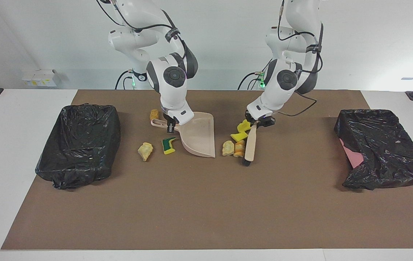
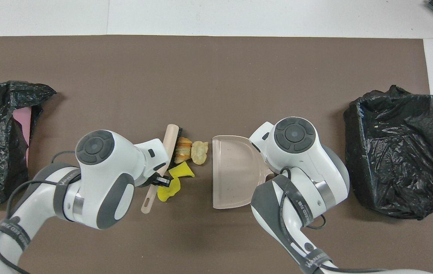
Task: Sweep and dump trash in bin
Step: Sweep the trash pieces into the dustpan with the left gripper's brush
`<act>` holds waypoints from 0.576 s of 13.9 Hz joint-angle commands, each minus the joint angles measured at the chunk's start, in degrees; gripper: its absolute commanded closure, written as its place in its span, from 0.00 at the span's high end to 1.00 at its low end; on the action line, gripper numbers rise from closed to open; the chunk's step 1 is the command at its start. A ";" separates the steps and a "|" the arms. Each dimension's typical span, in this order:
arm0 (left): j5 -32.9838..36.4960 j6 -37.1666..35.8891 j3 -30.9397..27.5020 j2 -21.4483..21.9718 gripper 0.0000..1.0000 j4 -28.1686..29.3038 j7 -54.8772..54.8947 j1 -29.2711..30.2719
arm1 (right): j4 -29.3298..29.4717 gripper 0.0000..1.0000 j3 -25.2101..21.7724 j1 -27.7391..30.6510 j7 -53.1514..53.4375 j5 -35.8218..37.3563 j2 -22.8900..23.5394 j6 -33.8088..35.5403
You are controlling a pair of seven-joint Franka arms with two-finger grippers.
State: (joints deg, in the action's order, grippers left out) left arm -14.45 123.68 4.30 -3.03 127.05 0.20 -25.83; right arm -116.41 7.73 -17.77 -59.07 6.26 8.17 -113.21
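Under the right arm in the overhead view, its tool (image 1: 170,125), pinching the dustpan (image 1: 199,139) handle, is hidden.

The desk (image 1: 17,152) has a smooth white surface overlaid with a matt brown mat (image 1: 206,210) of a fine, felt-like grain. Both bins carry crinkled, glossy black plastic liners (image 1: 79,145) (image 1: 380,152); the dustpan (image 1: 201,139) is smooth beige plastic with a dull sheen, and the brush (image 1: 250,143) has a smooth pale handle, wood or plastic cannot be told, over dark bristles. The trash (image 1: 234,148) consists of pastry-like food pieces and porous, rough-torn sponge scraps, one of them (image 1: 168,145) with a green scouring layer, and the arm housings (image 2: 102,179) are glossy white plastic with dark grey joint covers.
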 commanded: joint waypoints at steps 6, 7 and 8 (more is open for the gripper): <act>-9.11 0.69 0.70 -0.05 0.00 -3.12 -10.39 -8.54 | -2.86 0.00 0.35 0.63 -1.48 1.21 -1.93 -1.05; -9.28 0.25 0.53 1.08 0.00 -3.04 -11.44 -8.19 | -2.86 0.00 0.35 0.72 -1.48 1.21 -1.93 -1.05; -9.28 -0.63 0.27 2.31 0.00 -2.95 -13.89 -8.01 | -2.86 0.00 0.35 0.72 -1.48 1.21 -1.93 -1.05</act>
State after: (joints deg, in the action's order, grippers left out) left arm -22.61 124.48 5.37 -3.01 124.18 -10.74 -33.96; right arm -117.16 7.71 -17.69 -59.07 6.26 7.84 -113.63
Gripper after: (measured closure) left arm 0.744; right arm 0.687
